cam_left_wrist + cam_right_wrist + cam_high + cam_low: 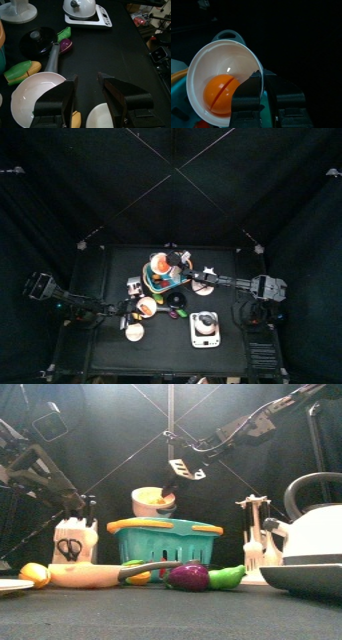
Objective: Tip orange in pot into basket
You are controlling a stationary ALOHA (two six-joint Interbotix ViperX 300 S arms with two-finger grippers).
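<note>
My right gripper [263,76] is shut on the rim of the small pale pot [211,55], one jaw inside and one outside. The orange [221,92] lies inside the pot against its lower wall. In the front view the pot [154,500] hangs tilted just above the teal slatted basket [164,542], with the right gripper [175,482] above it. In the top view the pot [160,263] is over the far end of the basket [166,281]. My left gripper [87,87] is open and empty above a white bowl [33,95] at the table's left front.
A white device with a kettle [83,10] stands front right. A black lid [37,42], an eggplant [67,46] and a green vegetable [20,72] lie before the basket. A knife block [70,539] and utensil holder [254,534] flank it.
</note>
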